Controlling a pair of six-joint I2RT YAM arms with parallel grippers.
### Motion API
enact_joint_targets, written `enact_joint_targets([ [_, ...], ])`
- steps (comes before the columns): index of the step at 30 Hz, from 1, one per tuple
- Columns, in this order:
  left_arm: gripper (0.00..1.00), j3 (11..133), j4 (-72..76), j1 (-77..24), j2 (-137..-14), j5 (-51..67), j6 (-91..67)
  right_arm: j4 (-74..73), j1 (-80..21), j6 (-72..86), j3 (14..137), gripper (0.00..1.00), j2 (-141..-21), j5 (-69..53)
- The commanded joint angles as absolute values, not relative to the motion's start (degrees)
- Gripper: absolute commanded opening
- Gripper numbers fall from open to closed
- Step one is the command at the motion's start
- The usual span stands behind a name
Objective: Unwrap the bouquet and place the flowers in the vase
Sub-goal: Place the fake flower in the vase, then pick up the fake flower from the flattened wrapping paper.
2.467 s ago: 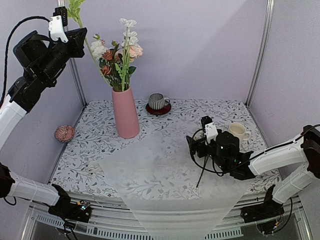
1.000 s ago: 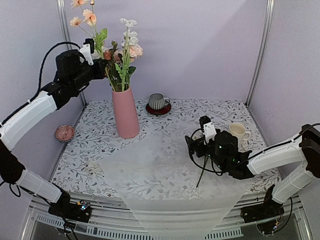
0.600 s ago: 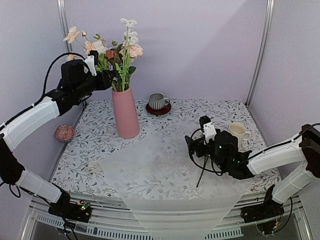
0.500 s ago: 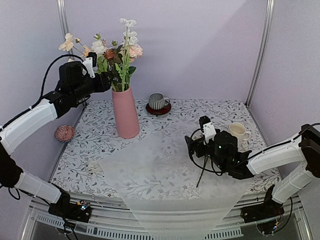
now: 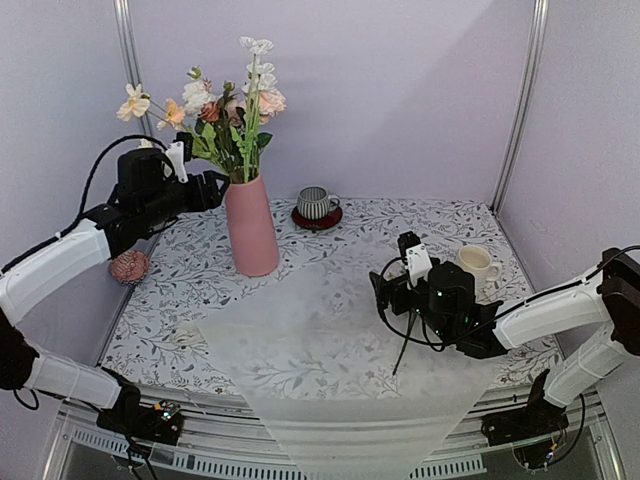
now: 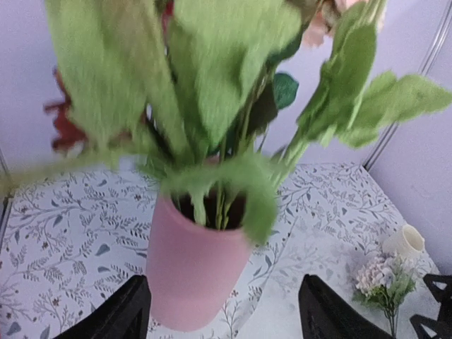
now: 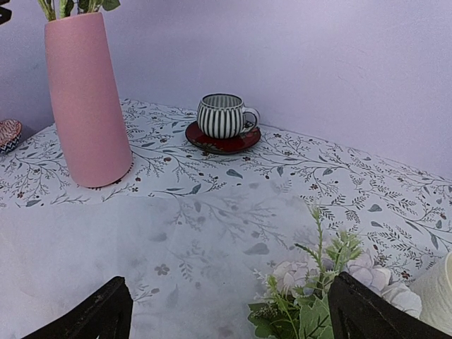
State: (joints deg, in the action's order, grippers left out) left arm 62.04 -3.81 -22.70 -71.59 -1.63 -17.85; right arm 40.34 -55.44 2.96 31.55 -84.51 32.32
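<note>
The tall pink vase [image 5: 251,228] stands at the back left holding several flowers [image 5: 232,100] with pink, peach and white blooms. My left gripper [image 5: 212,186] hovers just left of the vase's rim, opening and holding nothing; in the left wrist view the vase [image 6: 194,263] sits beyond the left gripper [image 6: 226,314] under blurred leaves. No wrapped bouquet is in view; translucent wrapping paper [image 5: 300,350] lies spread flat. One lavender flower [image 7: 321,286] lies on it, its stem [image 5: 403,348] pointing toward me. My right gripper [image 5: 382,293] stands open over it.
A grey striped mug [image 5: 317,202] on a red saucer stands behind the paper. A cream mug [image 5: 477,262] sits at the right, close to my right arm. A small pink patterned bowl [image 5: 129,265] lies by the left wall. Metal posts frame the back corners.
My left arm came down from high with a peach-bloomed stem, set it into the vase and is now opening its jaws. The right arm has not moved.
</note>
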Motion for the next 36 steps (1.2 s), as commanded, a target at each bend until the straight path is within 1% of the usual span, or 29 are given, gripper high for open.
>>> enact_joint_targets([
  [1,0.77,55.56,-1.30,-22.22,-69.02,1.60,-19.80,40.20,-55.60,2.62,33.05,0.99,-85.07,31.37],
  [3,0.82,53.23,-0.74,-22.26,-67.94,2.65,-20.03,40.12,-55.54,2.76,33.03,0.99,-84.87,31.12],
  [6,0.87,49.72,-0.57,-22.28,-66.16,4.93,-20.34,39.71,-55.57,2.81,32.96,0.99,-84.16,31.13],
  [10,0.89,43.86,0.88,-22.43,-62.15,9.08,-21.93,38.47,-55.53,2.68,32.87,0.99,-82.09,32.52],
  [12,0.89,40.63,2.10,-22.55,-59.62,11.46,-22.97,35.23,-55.54,3.67,33.79,0.99,-81.29,33.98],
  [14,0.88,38.15,2.46,-22.71,-57.32,13.62,-23.81,24.53,-55.49,8.17,37.45,1.00,-80.57,34.40],
  [16,0.89,35.86,2.47,-23.02,-55.13,15.59,-24.34,10.09,-55.47,17.54,41.49,0.97,-80.08,32.03],
  [18,0.89,33.55,2.58,-23.66,-52.78,16.84,-24.91,2.17,-55.49,24.78,43.45,0.95,-79.19,29.15],
  [22,0.88,27.22,7.53,-25.35,-49.29,19.05,-27.77,-7.90,-55.54,36.91,44.09,0.94,-76.11,26.75],
  [25,0.89,23.59,13.63,-27.94,-49.01,20.59,-29.82,-13.32,-55.49,40.60,44.27,0.94,-74.04,25.57],
  [27,0.88,23.17,15.07,-30.16,-50.06,20.15,-29.52,-16.31,-55.27,42.09,44.20,0.93,-73.66,23.96],
  [30,0.88,24.08,14.76,-32.48,-51.54,18.81,-28.86,-19.58,-55.17,44.37,44.44,0.88,-74.11,20.42],
  [33,0.88,24.75,15.30,-33.36,-52.40,18.73,-28.87,-22.27,-55.19,46.91,44.51,0.81,-74.52,17.63],
  [36,0.88,25.18,16.04,-33.70,-52.79,18.50,-28.89,-23.79,-55.15,49.17,44.12,0.70,-74.32,15.63],
])
